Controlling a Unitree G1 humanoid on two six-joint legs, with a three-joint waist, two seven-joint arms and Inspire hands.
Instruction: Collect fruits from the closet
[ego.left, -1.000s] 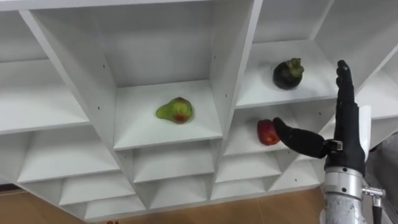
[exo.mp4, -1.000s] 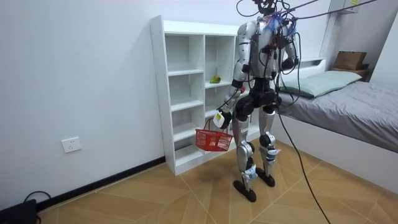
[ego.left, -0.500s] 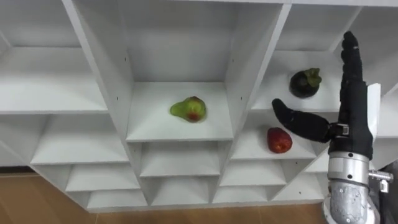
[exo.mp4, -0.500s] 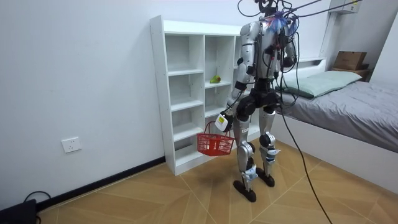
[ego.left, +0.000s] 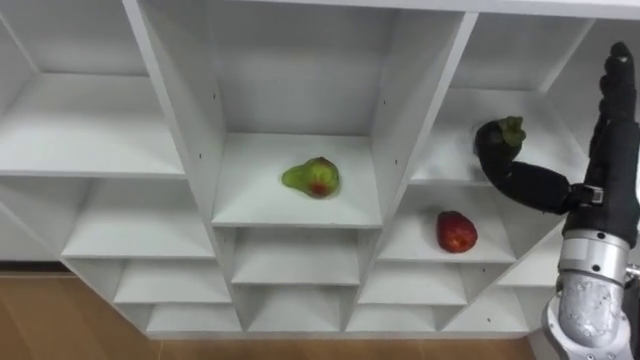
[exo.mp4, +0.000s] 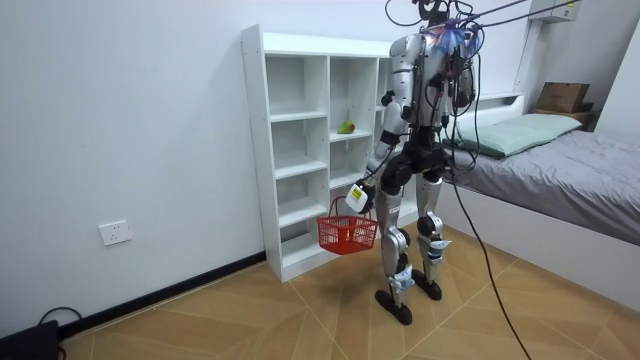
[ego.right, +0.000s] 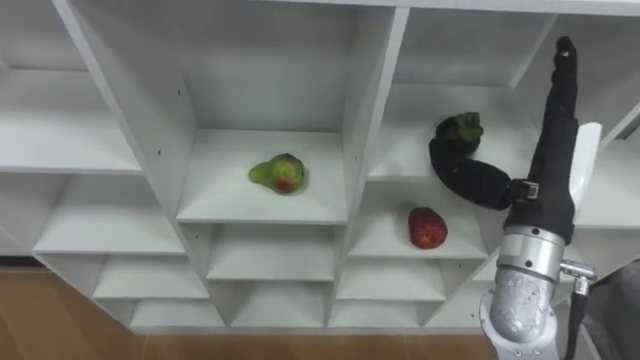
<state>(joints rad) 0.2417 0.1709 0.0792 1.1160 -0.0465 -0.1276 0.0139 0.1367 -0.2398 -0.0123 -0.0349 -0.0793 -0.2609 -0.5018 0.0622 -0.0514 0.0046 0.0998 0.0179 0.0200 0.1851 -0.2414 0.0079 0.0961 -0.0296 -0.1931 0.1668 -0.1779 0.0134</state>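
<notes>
White closet shelves face me in the left eye view. A green pear with a red blush lies in the middle compartment. One column to the right, a dark fruit with a green cap sits on the upper shelf. A red fruit sits on the shelf below it. The right hand is raised before that column, fingers straight up and thumb spread wide to the left, holding nothing. The thumb tip overlaps the dark fruit, but I cannot tell whether it touches.

In the room view the robot stands upright close to the closet, with a bed on the room view's right. Its left hand hangs low, closed round the handle of a red basket. The pear shows on a shelf beside its arm.

In the right eye view the fruits lie in the same compartments. The thumb tip meets the dark fruit's lower edge, above the red fruit.
</notes>
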